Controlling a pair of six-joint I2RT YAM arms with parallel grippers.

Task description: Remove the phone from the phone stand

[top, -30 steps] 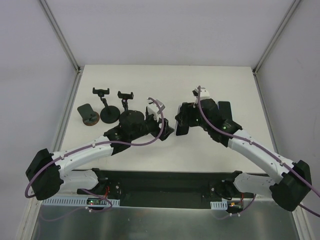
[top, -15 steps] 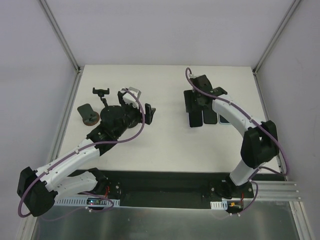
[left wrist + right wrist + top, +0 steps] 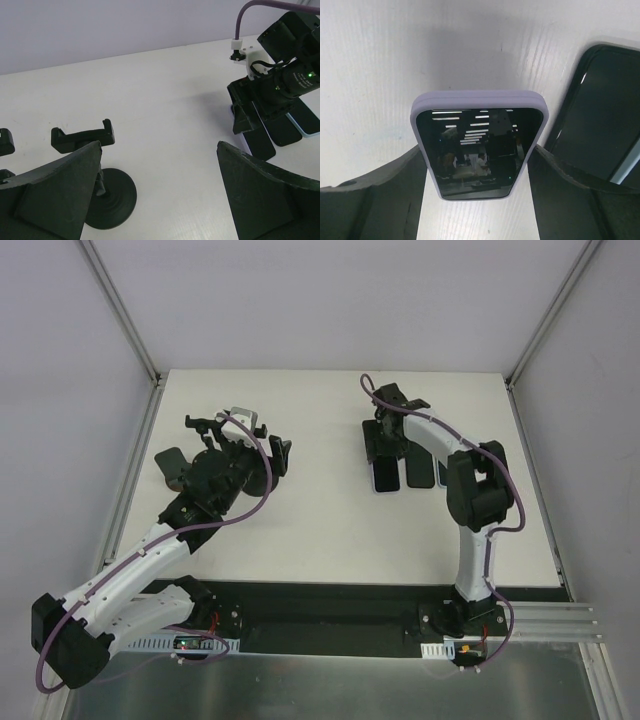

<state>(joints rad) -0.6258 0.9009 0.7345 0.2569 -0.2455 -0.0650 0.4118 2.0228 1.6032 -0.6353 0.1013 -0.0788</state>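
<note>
The white counter (image 3: 320, 540) is shared between the left arm (image 3: 150, 550) and the right arm (image 3: 470, 500), one to each side, so that neither is crowded. The phone stand (image 3: 82, 140) is seen with its clamp empty, so the removal is judged done. The phone (image 3: 480, 150), in a lilac case, appears laid screen up on the counter, well apart from the stand and just beside a darker phone (image 3: 595, 115). The right tool (image 3: 477, 170) is set astride its long sides; whether they are gripped or merely flanked cannot be told. The left tool (image 3: 157, 150) is held wide and empty near the stand, drawn back and touching nothing.
</note>
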